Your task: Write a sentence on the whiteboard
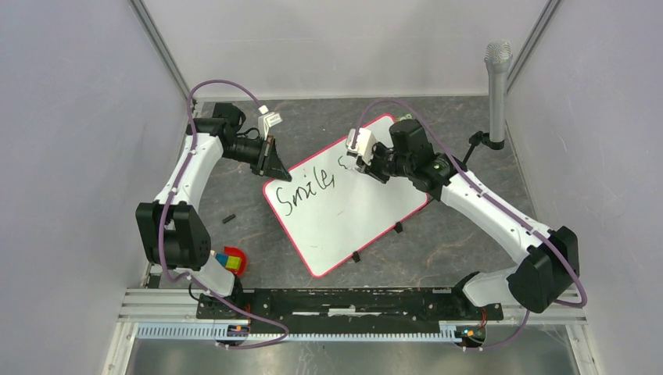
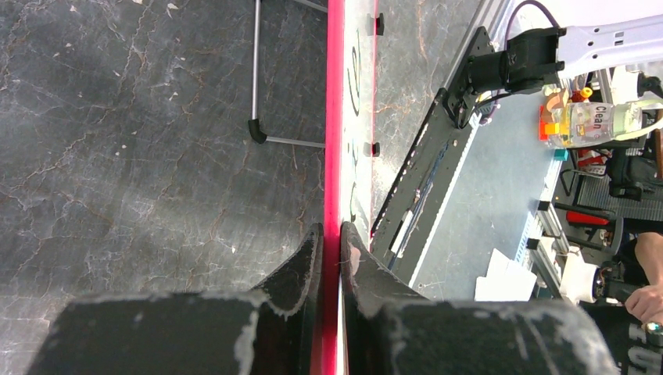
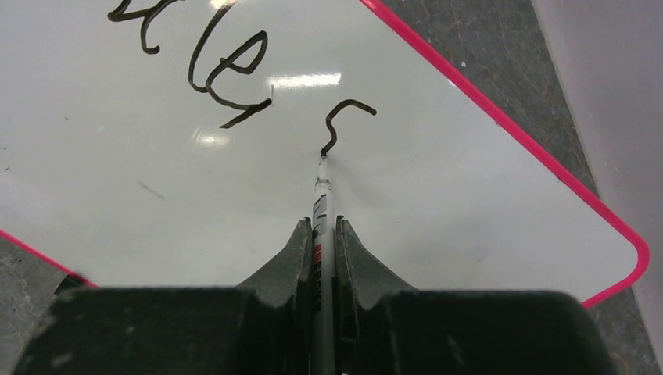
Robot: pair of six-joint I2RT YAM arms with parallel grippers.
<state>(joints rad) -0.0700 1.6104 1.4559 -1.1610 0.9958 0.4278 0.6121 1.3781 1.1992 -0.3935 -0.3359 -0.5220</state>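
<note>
The right hand (image 3: 324, 228) is pinched on a thin marker (image 3: 321, 199), one finger pressed to each side of the barrel. The tip sticks well out in front, where the wrist camera can see it. That tip touches the whiteboard (image 3: 485, 203) at the foot of a small hooked stroke, the start of a new letter just past the comma. The sentence (image 1: 309, 190) reads "Smile," plus that curl, so I'd judge the writing well short of half done.

The right arm reaches in from its corner, forearm stretched diagonally toward the middle. Its wrist is bent down so the marker meets the board at a slant rather than straight on.

Across from it, the left hand (image 2: 330, 238) is clamped over the board's red-pink frame, a finger on either face of the edge. I take it that's there to stop the board skating about under the pen (a light board would). The left arm is folded at the elbow, its forearm running out to the board's far-left edge. The board stands propped up askew on the dark table (image 1: 438, 250), between the two arms.
</note>
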